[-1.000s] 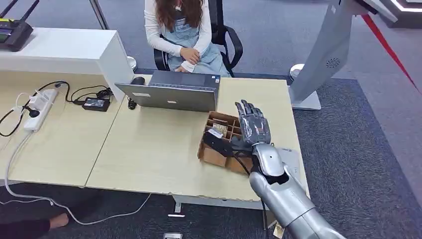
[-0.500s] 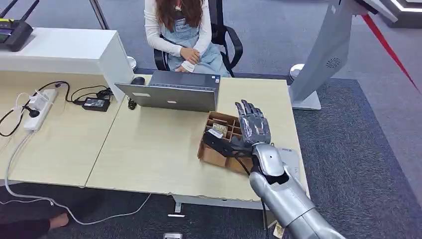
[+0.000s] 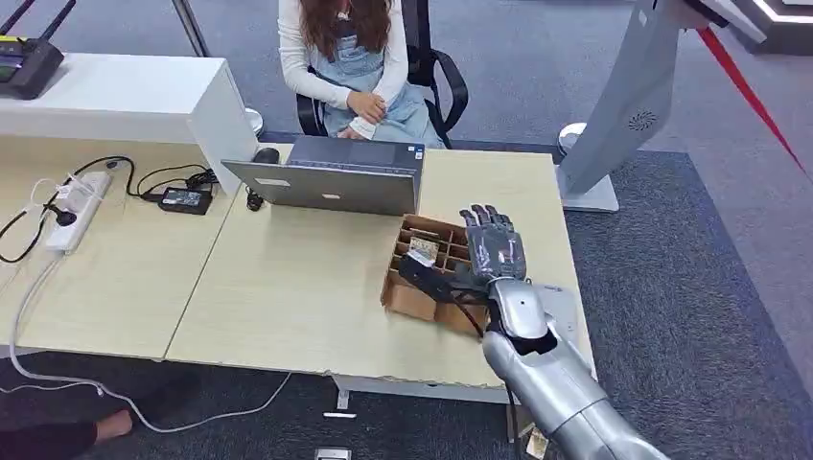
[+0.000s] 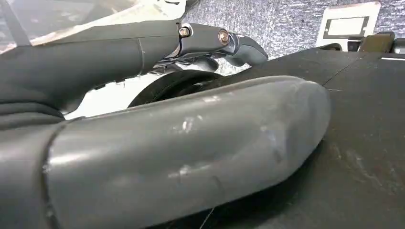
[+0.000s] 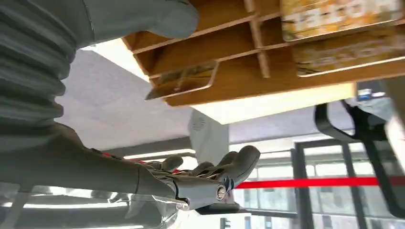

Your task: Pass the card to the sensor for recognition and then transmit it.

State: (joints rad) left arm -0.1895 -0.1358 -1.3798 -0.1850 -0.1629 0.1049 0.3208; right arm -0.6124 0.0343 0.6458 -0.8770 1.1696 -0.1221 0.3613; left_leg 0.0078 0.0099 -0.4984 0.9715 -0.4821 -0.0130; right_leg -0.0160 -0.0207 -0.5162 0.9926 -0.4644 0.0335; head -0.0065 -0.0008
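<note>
Right hand: the right hand hangs over the right edge of the divided box, palm turned toward the compartments, fingers spread and straight, thumb reaching in low toward the cards; it holds nothing.
Why so held: judged from the pose, the open fingers and low thumb are set up to close on one upright card, so the reach looks begun and the pickup not yet made.
Cards: the cards stand on edge in the slots, thin, with rounded corners and yellowish-brown printed faces; the print on one reads "HOTEL". One pale card top shows at about 9 o'clock from the hand.
Why on edge: standing upright between dividers, each card offers a free top edge to pinch, which a flat-lying card would not.
Box: brown cardboard, open-topped, on the light wood worktop, at about 5 o'clock from the laptop.
Sensor: a flat grey pad lies just beside the box at 3 o'clock, partly behind the forearm; I take it for the reader, but cannot be sure.
Left hand: the left hand shows close up, thumb and dark fingers fully open with nothing seen between them.
Person: a person sits at 12 o'clock beyond the laptop, hands in lap.
</note>
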